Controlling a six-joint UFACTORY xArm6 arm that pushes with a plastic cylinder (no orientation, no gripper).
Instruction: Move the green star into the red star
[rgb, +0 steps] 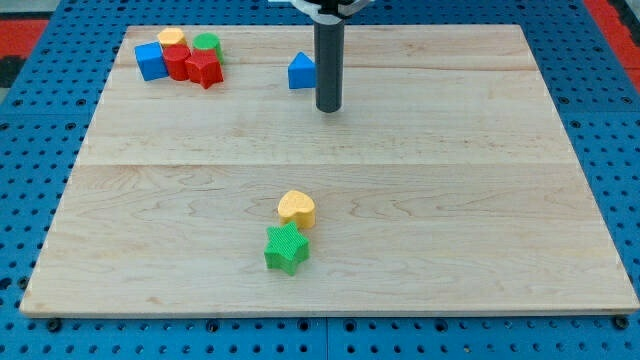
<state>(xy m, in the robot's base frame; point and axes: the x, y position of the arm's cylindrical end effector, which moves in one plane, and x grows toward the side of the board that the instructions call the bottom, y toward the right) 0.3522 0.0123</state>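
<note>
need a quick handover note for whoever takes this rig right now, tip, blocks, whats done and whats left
My tip is down on the board near the view's top, just right of the blue triangle block, not touching any block that I can tell.
The green star sits low at the view's centre, with the yellow heart right against its upper side.
The red star is at the view's top left, packed in a cluster with a blue cube, another red block, a yellow block and a green block.
Done: nothing visible; the stars are far apart.
Left: get below the green star and push it up-left into the red star, probably clear of the heart.
</note>
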